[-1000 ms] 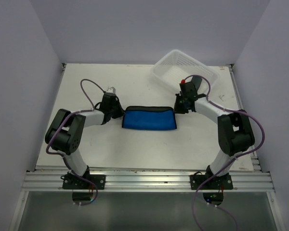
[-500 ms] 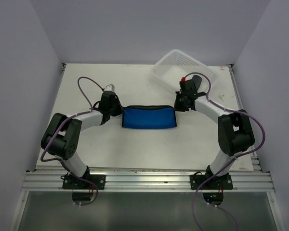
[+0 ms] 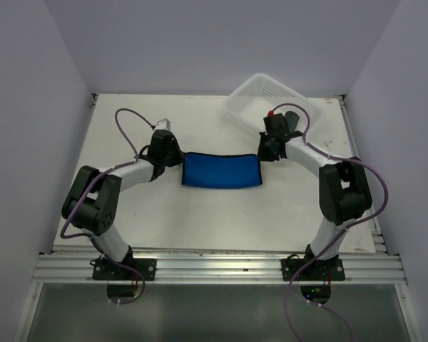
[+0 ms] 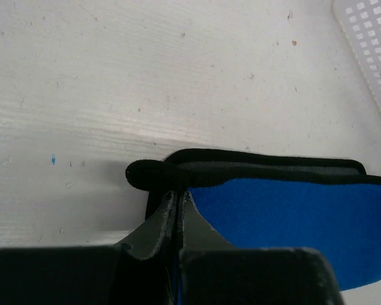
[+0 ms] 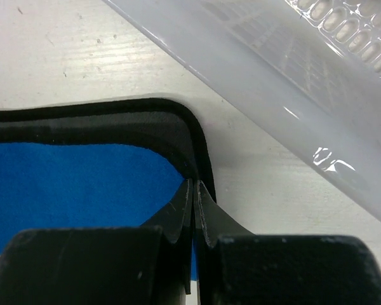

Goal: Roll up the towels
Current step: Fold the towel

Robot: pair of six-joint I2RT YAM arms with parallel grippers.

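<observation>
The blue towel [image 3: 222, 171] lay spread on the tabletop [image 3: 200, 221] at the centre of the top view, below and left of the white basket [image 3: 285, 89]. The left claw [image 4: 178, 198] was pinched tight on its left end and the right claw [image 5: 194, 188] on its right end, at the black edging. It looked light, soft and limp, likely to sag between holds, so gripping through the hemmed corners seemed soundest
</observation>
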